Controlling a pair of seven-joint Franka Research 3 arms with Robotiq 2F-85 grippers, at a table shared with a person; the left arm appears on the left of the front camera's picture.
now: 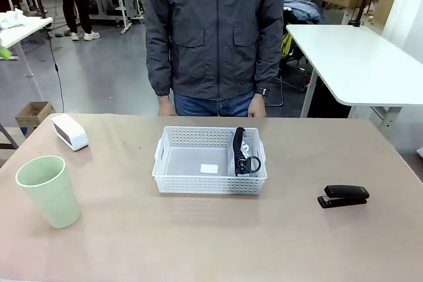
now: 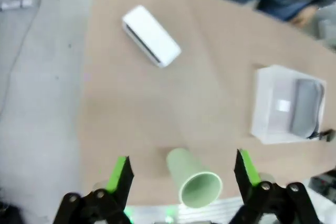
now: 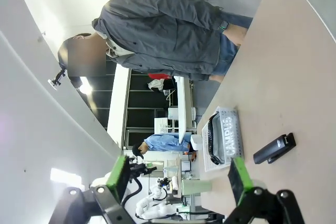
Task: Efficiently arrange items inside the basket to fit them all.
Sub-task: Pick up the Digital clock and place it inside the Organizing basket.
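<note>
On the tan surface [image 1: 198,242], the white basket [image 1: 178,186] sits central, the grey pouch [image 1: 243,155] standing along its right side. Both the left hand [image 2: 182,163] and the right hand [image 3: 177,169] gape empty. Outside the basket are the green cup [image 1: 47,189] near-left, the white block [image 1: 69,131] far-left and the black stapler [image 1: 344,195] right.

In basket [image 1: 198,183] lies pouch [image 1: 242,152], cup [image 1: 47,191] left, stapler [image 1: 343,196] right

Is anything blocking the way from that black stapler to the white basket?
Nothing visible does. Bare table lies between the stapler and the basket, though the pouch already fills the basket's end nearest the stapler.
</note>
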